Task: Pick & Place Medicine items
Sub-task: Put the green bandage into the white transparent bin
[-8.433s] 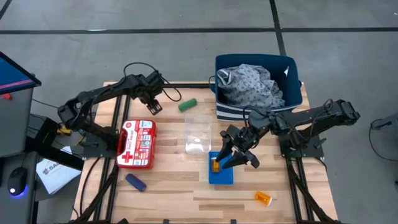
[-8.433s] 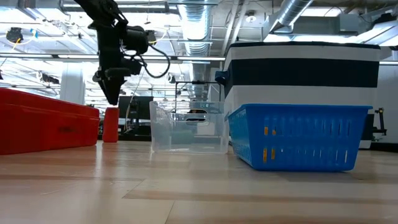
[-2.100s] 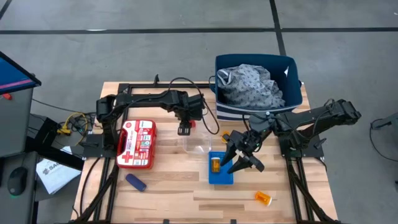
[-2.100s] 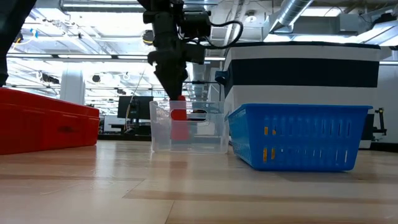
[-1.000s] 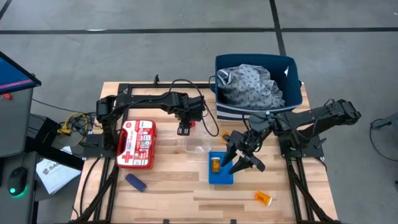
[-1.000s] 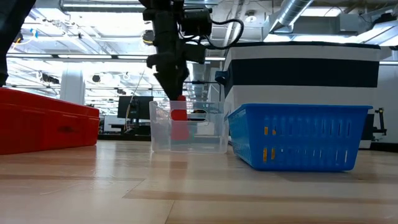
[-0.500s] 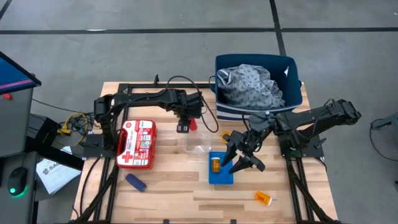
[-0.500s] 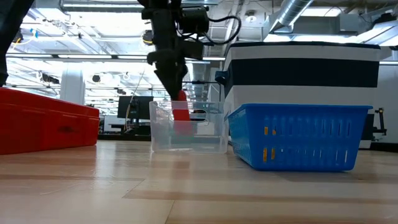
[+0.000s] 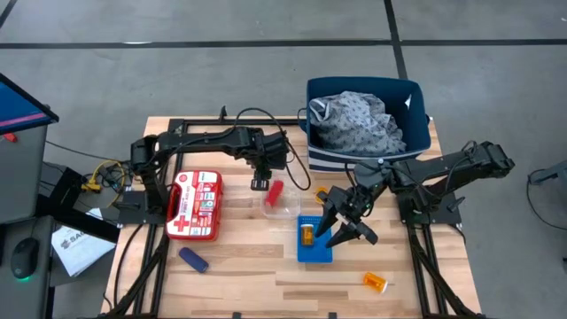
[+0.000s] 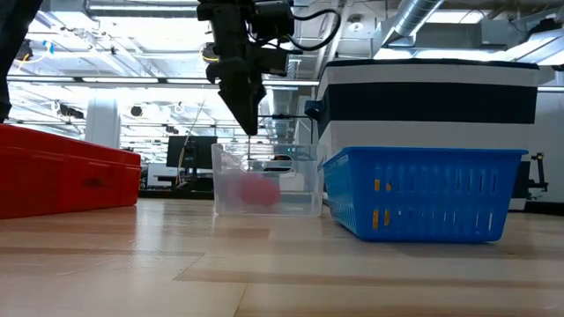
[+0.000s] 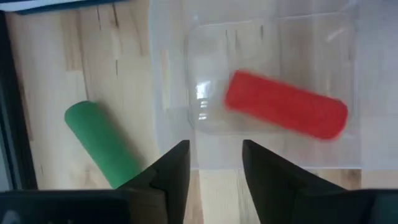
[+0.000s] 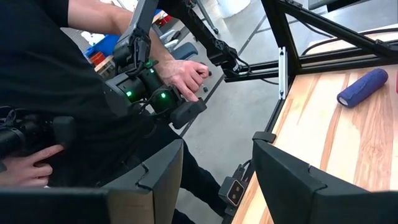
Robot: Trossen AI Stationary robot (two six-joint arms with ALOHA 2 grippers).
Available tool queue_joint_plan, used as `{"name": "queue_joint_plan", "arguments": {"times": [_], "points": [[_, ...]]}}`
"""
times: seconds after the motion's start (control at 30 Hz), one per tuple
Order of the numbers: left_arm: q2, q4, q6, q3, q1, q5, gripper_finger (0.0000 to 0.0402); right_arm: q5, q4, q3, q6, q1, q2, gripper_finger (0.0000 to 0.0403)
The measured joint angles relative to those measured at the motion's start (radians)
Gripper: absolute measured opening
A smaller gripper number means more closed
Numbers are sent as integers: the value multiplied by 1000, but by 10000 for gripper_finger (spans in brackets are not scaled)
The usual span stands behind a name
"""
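Observation:
A red tube [image 9: 275, 192] lies on its side on the floor of a clear container [image 9: 282, 202]; it also shows in the left wrist view [image 11: 286, 104] and in the low view [image 10: 257, 189]. My left gripper [image 9: 260, 183] hangs open and empty above the container's far-left rim. A green tube [image 11: 102, 143] lies on the table beside the container. An orange pill bottle [image 9: 307, 235] sits in the small blue basket [image 9: 315, 251], with my right gripper [image 9: 345, 234] open just to its right. Another orange bottle [image 9: 376, 283] and a dark-blue tube [image 9: 193, 259] lie on the table.
A red-and-white first-aid case [image 9: 195, 205] lies at the table's left. A big blue bin holding patterned cloth [image 9: 368, 124] stands at the far right. The right wrist view shows a person's hand [image 12: 183, 74] on control arms beyond the table's left edge.
My left gripper has let go of the red tube and risen a little above the clear container. The tube, held upright inside the container a second ago, tipped over and has fallen onto the container's floor, where it lies on its side.

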State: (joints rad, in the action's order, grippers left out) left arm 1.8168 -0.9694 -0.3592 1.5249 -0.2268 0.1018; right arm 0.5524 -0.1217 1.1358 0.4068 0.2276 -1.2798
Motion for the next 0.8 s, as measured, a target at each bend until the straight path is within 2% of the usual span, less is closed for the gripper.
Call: {"name": "queue_joint_plan", "arguments": {"times": [0.27, 0.47, 0.53, 0.67, 0.8], "points": [[-1, -6, 21, 0, -1, -5, 133, 0, 1, 0, -6, 0, 0, 191], [-54, -135, 23, -1, -7, -59, 148, 0, -8, 0, -6, 0, 0, 191], [-91, -155, 19, -1, -16, -48, 155, 0, -9, 0, -6, 0, 0, 191], [-151, -48, 24, -24, -76, -31, 175, 0, -3, 0, -12, 0, 0, 191], [-138, 43, -1, -68, -166, -48, 204, -7, 1, 0, -15, 0, 0, 191]]}}
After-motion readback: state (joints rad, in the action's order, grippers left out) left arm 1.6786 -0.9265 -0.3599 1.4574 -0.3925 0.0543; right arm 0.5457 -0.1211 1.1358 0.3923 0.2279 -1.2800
